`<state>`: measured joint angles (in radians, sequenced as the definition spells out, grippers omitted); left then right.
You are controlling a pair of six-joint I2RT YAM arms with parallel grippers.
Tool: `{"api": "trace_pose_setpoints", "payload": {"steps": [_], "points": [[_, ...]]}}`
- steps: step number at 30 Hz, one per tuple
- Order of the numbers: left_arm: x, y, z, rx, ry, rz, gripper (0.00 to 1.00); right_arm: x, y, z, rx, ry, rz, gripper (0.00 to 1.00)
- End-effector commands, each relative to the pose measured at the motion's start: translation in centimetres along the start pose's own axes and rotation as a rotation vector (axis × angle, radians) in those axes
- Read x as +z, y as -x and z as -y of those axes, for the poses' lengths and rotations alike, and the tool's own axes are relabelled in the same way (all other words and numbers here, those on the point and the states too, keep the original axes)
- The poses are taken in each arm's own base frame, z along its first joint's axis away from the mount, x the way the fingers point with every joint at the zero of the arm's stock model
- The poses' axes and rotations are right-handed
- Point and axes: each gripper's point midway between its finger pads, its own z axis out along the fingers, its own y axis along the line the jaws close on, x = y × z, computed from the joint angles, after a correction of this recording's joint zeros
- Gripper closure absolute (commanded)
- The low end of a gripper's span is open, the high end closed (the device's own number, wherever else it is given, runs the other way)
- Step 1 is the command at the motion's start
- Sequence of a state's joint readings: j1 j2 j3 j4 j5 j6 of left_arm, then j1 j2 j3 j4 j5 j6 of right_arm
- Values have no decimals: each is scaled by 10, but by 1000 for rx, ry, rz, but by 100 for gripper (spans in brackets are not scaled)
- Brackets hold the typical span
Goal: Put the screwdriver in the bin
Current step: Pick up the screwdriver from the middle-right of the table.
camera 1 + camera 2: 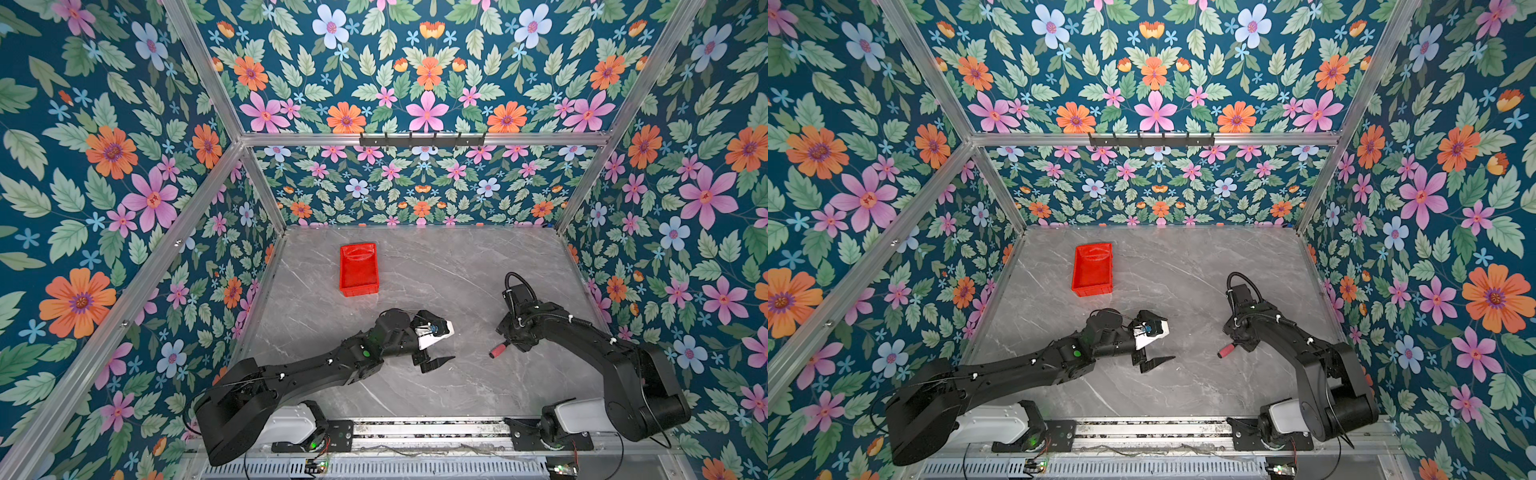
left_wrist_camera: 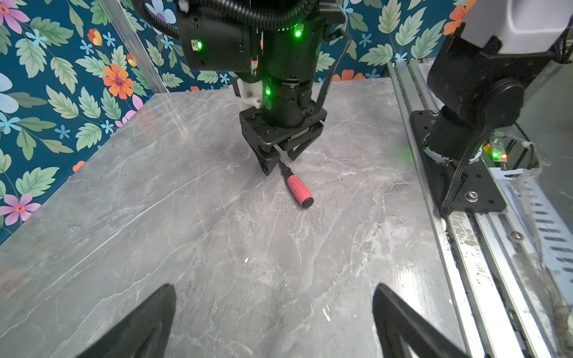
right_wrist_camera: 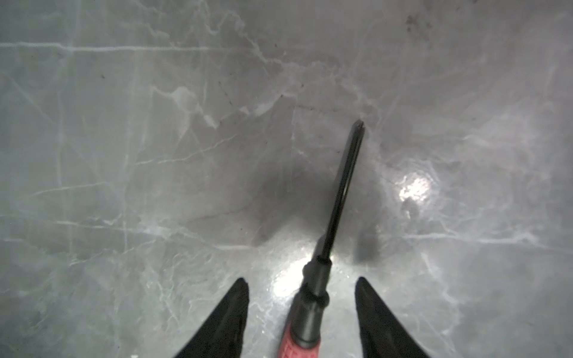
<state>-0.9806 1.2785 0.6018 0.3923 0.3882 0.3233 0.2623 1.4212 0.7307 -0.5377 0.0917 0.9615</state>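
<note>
Both top views look steeply down from high above the desk (image 1: 436, 266), nearly alike, taking in the whole surface with the screwdriver (image 1: 498, 350) small and far below. The left wrist camera looks low across the desk at the screwdriver from some way off, while the right wrist camera looks down on it from very close, so all four views share it.

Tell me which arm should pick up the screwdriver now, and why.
Right. The right gripper is down at the table with its jaws either side of the screwdriver, gaps showing on both sides. The left gripper is open and empty, apart from it.
</note>
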Motion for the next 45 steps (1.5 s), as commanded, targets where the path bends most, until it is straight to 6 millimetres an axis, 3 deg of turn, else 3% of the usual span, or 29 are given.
{"api": "trace_pose_setpoints", "payload": {"steps": [1,8,15,24,31,41,45], "points": [[-1,5,-3,17,16,13,0,6,-2,0,34,-23,-23,53],[-4,3,-5,18,35,7,0,16,-7,2,38,-70,-63,71],[-3,3,-4,16,33,9,0,17,-10,10,48,-90,-64,100],[-3,4,-4,6,33,20,0,9,-5,9,53,-64,-27,100],[-4,11,-6,-48,42,63,0,-10,9,0,33,20,63,100],[1,26,-23,-247,95,162,0,-58,33,-29,-113,269,257,100],[2,31,-46,-392,175,215,0,-80,41,-42,-179,346,320,100]]}}
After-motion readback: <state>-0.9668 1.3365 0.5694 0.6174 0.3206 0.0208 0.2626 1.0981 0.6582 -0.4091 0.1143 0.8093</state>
